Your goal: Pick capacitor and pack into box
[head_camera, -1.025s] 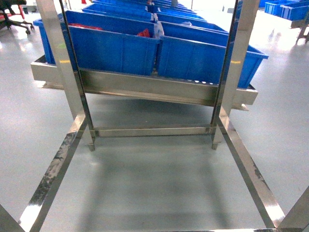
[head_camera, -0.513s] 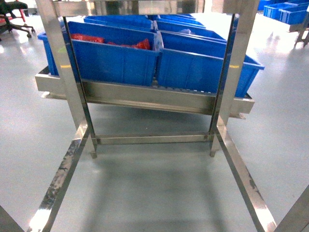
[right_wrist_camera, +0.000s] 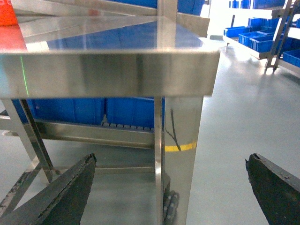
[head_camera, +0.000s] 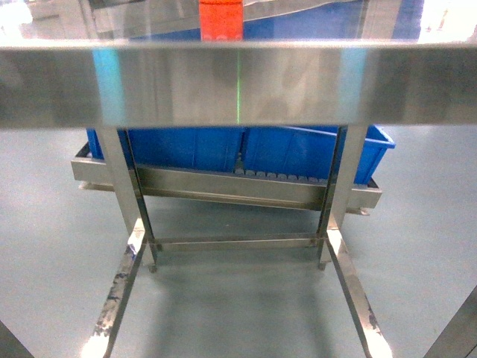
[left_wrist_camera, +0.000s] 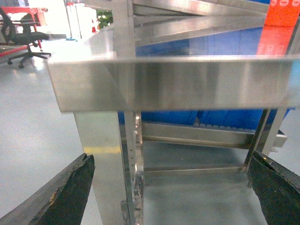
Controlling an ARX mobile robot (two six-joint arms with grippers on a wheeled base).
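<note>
The capacitor is at the top edge of all three views, and the box is out of view. My left gripper (left_wrist_camera: 171,161) is open, its two dark fingers (left_wrist_camera: 70,192) spread wide at the bottom corners of the left wrist view with only floor and a steel table leg (left_wrist_camera: 105,154) between them. My right gripper (right_wrist_camera: 171,159) is open too, its fingers (right_wrist_camera: 65,194) far apart and empty in front of another table leg (right_wrist_camera: 180,154). Neither gripper shows in the head view.
A steel table's front edge (head_camera: 238,82) crosses the head view at camera height. An orange-red object (head_camera: 220,19) stands on top. Behind, blue bins (head_camera: 298,149) sit on a low steel rack (head_camera: 223,186). Grey floor lies below. An office chair (left_wrist_camera: 26,35) stands far left in the left wrist view.
The head view has risen. The table's front edge now spans the frame and hides most of the blue bins, which were fully visible before. The orange-red object has come into view.
</note>
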